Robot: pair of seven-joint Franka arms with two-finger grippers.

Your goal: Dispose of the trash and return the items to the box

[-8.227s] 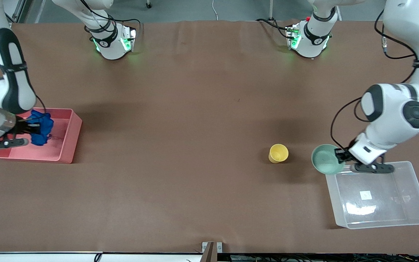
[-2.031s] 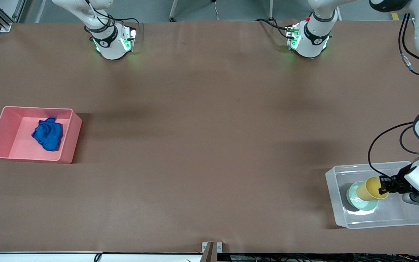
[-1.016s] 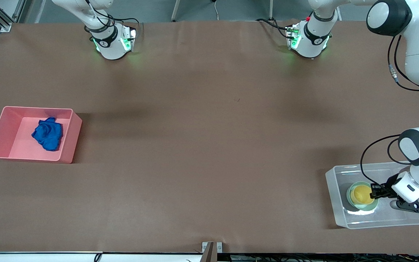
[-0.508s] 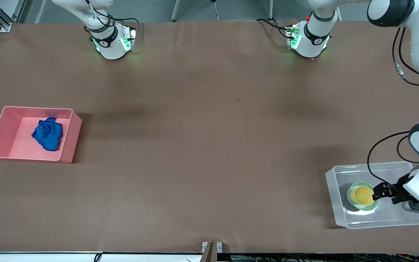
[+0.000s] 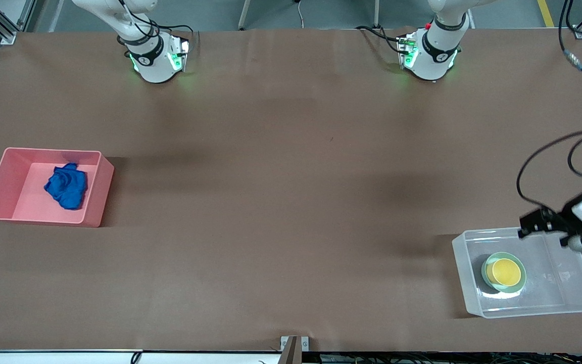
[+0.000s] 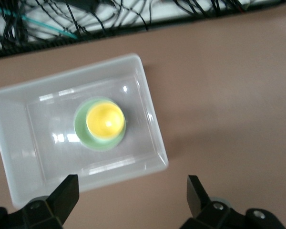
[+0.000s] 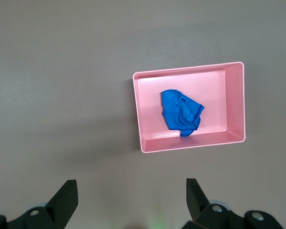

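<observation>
The yellow cup (image 5: pixel 505 271) stands nested in the mint-green bowl (image 5: pixel 487 277) inside the clear box (image 5: pixel 569 285), at the left arm's end of the table. My left gripper (image 5: pixel 523 226) hangs open and empty over the box's rim on the robots' side. In the left wrist view its fingers (image 6: pixel 66 193) frame the box (image 6: pixel 150 126), cup (image 6: pixel 105 119) and bowl (image 6: pixel 82 131) from above. The blue trash wad (image 5: pixel 66 186) lies in the pink bin (image 5: pixel 98 199). My right gripper (image 7: pixel 132 191) is open and empty, high over the table beside the bin (image 7: pixel 145 114) and wad (image 7: pixel 181 113).
The brown table (image 5: pixel 281 202) stretches bare between the bin and the box. Both arm bases (image 5: pixel 157 55) stand along the edge farthest from the front camera. Cables (image 6: pixel 86 19) run along the table edge near the box.
My left gripper opened, let go of the yellow cup and rose away from it toward the box's rim. The cup stays nested in the bowl. My right gripper opened, let go of the blue wad in the pink bin and rose away.
</observation>
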